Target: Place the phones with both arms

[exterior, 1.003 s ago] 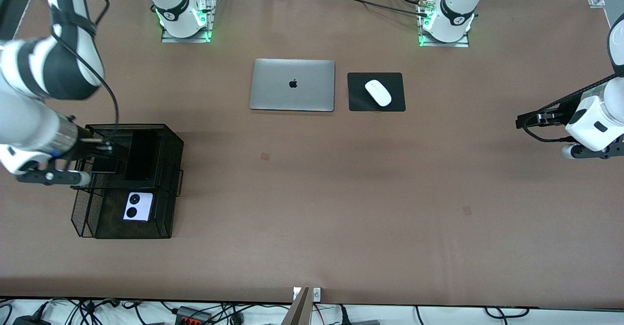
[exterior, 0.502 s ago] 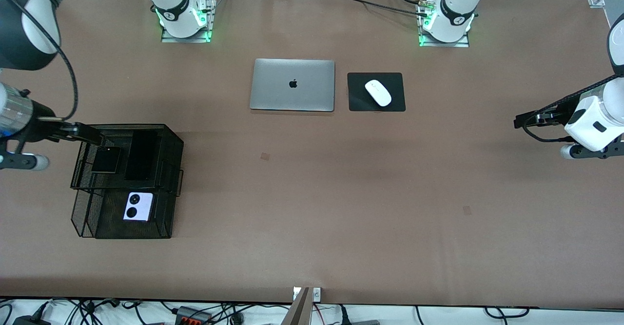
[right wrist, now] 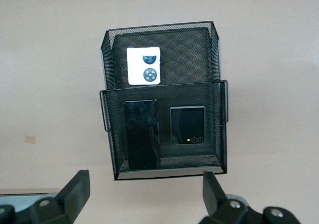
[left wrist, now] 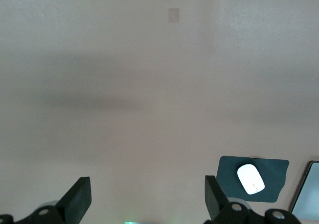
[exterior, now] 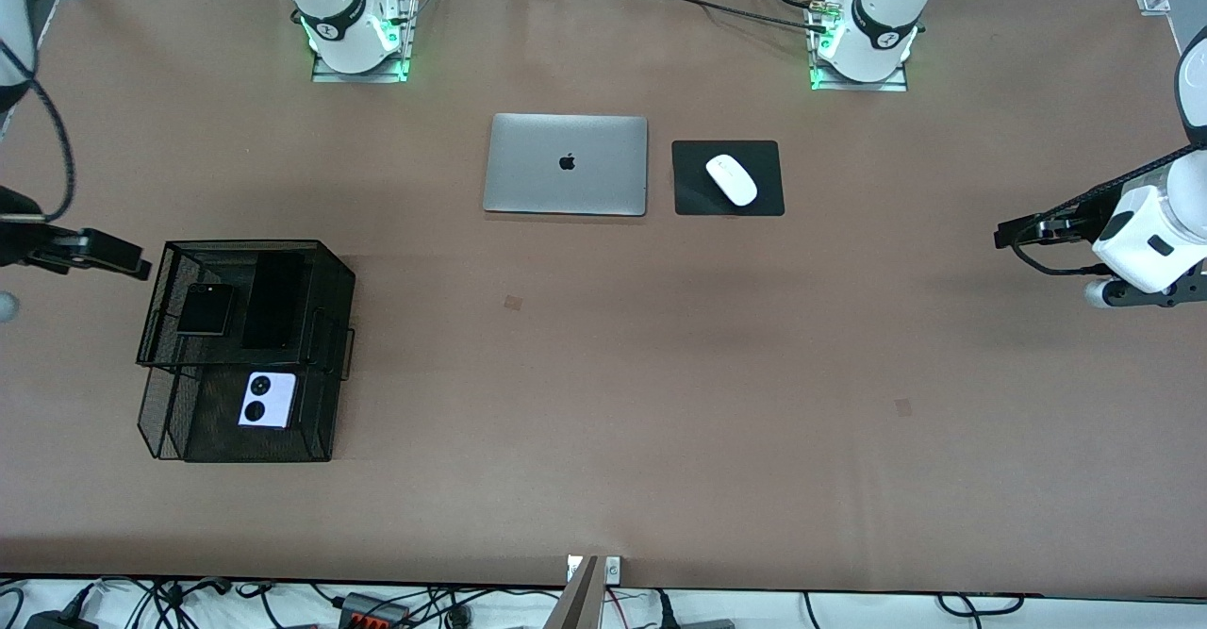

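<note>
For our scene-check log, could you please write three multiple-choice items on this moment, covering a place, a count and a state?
1. Where does the lilac phone lie?
A. lower tier of the mesh rack
B. on the laptop
C. on the mouse pad

2. How many phones lie on the rack's upper tier?
A. one
B. two
C. three

3. How are the right hand's fingers?
A. shut on a phone
B. open, empty
C. shut, empty

Key: 1 A, it lies on the lower shelf; 2 B, the squarish black phone beside the long black phone; 3 B, fingers apart over the rack.
</note>
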{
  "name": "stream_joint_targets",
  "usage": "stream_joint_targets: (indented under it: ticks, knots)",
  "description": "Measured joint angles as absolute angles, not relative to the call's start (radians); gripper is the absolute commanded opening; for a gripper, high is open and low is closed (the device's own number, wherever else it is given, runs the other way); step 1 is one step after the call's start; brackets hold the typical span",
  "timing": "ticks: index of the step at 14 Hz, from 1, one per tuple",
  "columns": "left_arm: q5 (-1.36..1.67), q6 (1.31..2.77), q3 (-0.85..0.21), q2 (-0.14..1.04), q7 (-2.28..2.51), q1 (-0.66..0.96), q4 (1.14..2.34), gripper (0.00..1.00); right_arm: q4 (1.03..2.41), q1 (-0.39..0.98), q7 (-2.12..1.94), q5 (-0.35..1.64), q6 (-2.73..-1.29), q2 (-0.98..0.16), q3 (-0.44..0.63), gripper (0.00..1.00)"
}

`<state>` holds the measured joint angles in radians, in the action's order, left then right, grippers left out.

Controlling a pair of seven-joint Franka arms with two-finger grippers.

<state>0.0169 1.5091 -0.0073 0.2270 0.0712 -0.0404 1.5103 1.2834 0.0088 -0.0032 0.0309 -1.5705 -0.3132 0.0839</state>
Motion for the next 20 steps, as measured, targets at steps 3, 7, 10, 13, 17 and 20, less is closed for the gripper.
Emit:
stream_joint_targets:
  ticks: [3, 7, 10, 13, 17, 20]
  knots:
    - [0.017, 1.509, -0.007, 0.227, 0.071, -0.041, 1.51, 1.0, 1.321, 0.005, -0.007, 0.005, -1.567, -0.275, 0.078, 1.0]
    - [0.017, 1.509, -0.007, 0.227, 0.071, -0.041, 1.511, 1.0, 1.513, 0.005, -0.007, -0.005, -1.621, -0.142, 0.072, 1.0]
    - [0.017, 1.509, -0.008, 0.227, 0.071, -0.04, 1.511, 1.0, 1.598, 0.005, -0.007, -0.005, -1.653, -0.079, 0.071, 1.0]
    - [0.017, 1.509, -0.008, 0.227, 0.071, -0.04, 1.511, 1.0, 1.609, 0.005, -0.008, -0.006, -1.664, -0.069, 0.067, 1.0]
    - [0.017, 1.509, -0.008, 0.227, 0.069, -0.04, 1.511, 1.0, 1.608, 0.005, -0.011, -0.006, -1.678, -0.069, 0.06, 1.0]
    - [0.017, 1.509, -0.009, 0.227, 0.066, -0.04, 1.511, 1.0, 1.608, 0.006, -0.012, -0.006, -1.678, -0.066, 0.055, 1.0]
